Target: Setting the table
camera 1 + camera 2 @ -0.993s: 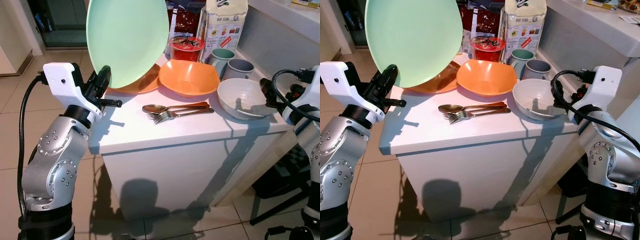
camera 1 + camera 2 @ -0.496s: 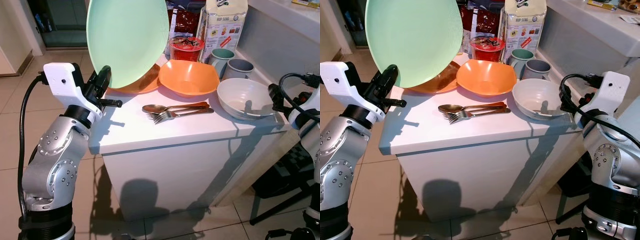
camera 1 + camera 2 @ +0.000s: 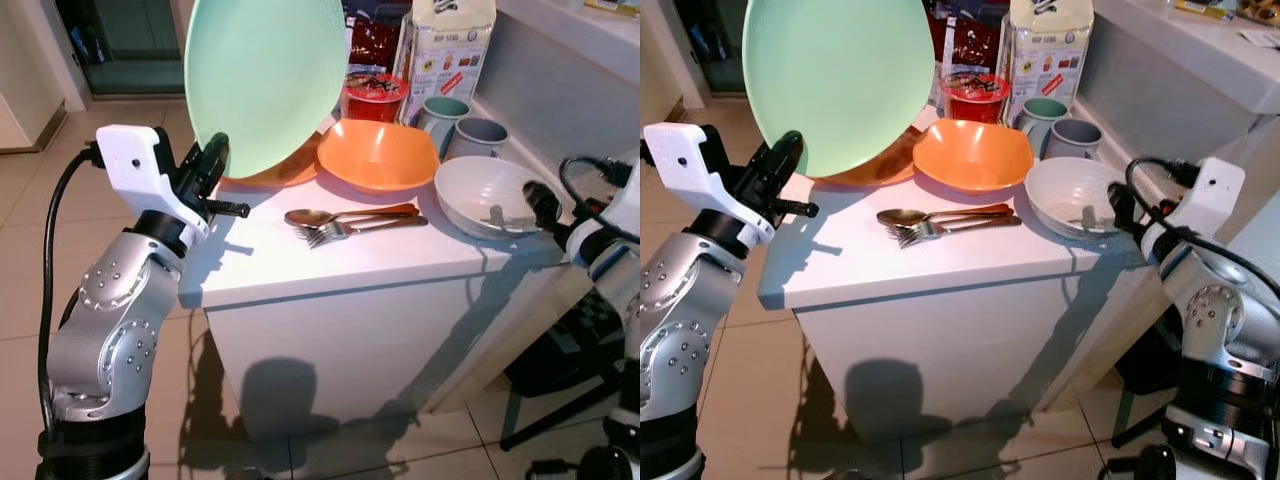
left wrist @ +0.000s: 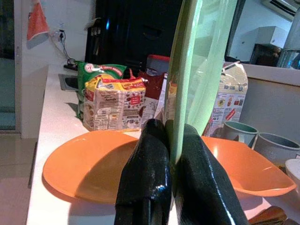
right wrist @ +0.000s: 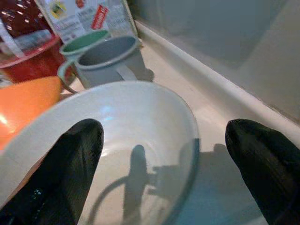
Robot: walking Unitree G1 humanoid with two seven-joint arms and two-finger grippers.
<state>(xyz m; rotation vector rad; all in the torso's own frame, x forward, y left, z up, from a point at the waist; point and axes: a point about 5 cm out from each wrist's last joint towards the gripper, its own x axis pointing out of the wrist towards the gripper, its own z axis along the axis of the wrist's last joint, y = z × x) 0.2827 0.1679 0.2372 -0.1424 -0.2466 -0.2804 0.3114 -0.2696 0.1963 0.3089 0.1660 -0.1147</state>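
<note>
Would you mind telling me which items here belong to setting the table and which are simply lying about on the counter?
Part of the job:
- green plate, held upright by the left gripper
- white bowl, with the open right gripper at its rim
- orange bowl
- orange plate
- spoon and forks
- two mugs

Lying about:
- carton
- red noodle cup
- snack packets

Head cameras look down at the counter [image 3: 330, 265]; wrist cameras sit close above it.
</note>
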